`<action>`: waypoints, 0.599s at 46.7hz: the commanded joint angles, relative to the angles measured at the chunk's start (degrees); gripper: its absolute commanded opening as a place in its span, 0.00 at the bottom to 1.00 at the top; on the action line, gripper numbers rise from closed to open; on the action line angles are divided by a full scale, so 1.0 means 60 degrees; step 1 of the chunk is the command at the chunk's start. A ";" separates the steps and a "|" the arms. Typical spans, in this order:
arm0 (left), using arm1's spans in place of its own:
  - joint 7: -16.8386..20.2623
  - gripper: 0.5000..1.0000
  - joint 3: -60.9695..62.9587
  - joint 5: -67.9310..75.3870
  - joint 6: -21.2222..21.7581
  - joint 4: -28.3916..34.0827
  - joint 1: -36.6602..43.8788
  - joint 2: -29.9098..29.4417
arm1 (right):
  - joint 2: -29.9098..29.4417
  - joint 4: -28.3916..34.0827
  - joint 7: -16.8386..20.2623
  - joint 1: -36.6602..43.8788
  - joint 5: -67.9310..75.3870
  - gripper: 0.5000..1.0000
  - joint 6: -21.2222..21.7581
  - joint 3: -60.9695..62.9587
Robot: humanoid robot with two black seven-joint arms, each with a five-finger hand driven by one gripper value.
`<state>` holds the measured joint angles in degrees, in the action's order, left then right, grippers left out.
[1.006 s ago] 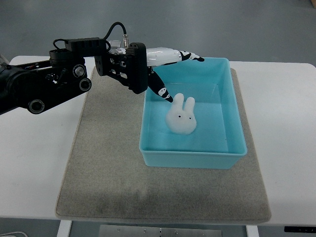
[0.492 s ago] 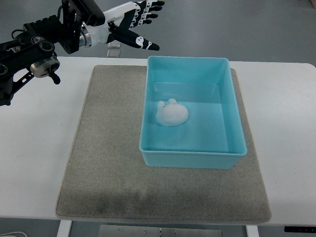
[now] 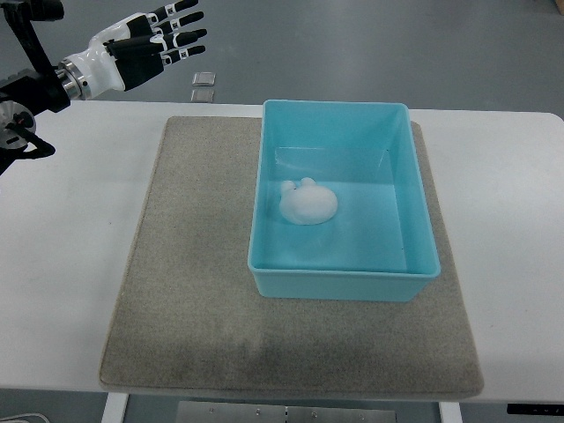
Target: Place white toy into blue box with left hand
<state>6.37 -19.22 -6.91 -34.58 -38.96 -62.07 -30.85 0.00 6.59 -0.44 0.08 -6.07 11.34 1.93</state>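
The white toy (image 3: 307, 203), a soft bunny shape, lies on its side on the floor of the blue box (image 3: 414, 167), towards the box's left wall. My left hand (image 3: 159, 37) is at the top left of the view, beyond the table's far edge and well clear of the box. Its fingers are spread and hold nothing. The right arm does not show.
The blue box stands on a grey felt mat (image 3: 194, 291) that covers the middle of the white table (image 3: 62, 247). Two small grey squares (image 3: 204, 86) lie on the floor beyond the table's far edge.
My left hand has let go of the toy, lifted away from the box and drawn back to the top left. The toy has tipped over onto its side in the box.
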 commanded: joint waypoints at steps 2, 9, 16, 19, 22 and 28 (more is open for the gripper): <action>-0.0373 0.99 0.0010 -0.0692 -0.0070 0.0063 0.0399 0.0016 | 0.0000 0.0000 0.0000 0.0001 0.0000 0.87 0.0000 0.0000; -0.0754 0.99 -0.0150 -0.1454 -0.0070 0.0063 0.0823 0.0074 | 0.0000 0.0015 0.0000 0.0001 0.0000 0.87 0.0000 0.0015; -0.1428 0.99 -0.0897 -0.1777 -0.0070 0.0004 0.1424 0.0045 | 0.0000 0.0000 0.0000 0.0001 0.0000 0.87 0.0000 0.0000; -0.1619 0.99 -0.1219 -0.1777 -0.0070 0.0004 0.1673 0.0059 | 0.0000 0.0000 0.0000 0.0001 0.0000 0.87 0.0000 0.0000; -0.1663 0.99 -0.1366 -0.1748 -0.0070 0.0004 0.1864 0.0030 | 0.0000 0.0000 0.0000 -0.0029 0.0000 0.87 0.0000 0.0000; -0.1663 0.99 -0.1396 -0.1733 -0.0070 0.0033 0.1952 -0.0014 | 0.0000 0.0000 0.0000 -0.0043 0.0000 0.87 0.0000 -0.0014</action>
<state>-3.62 -27.56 -17.39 -35.01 -38.94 -50.52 -30.85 0.00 6.59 -0.44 -0.16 -6.07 11.31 1.86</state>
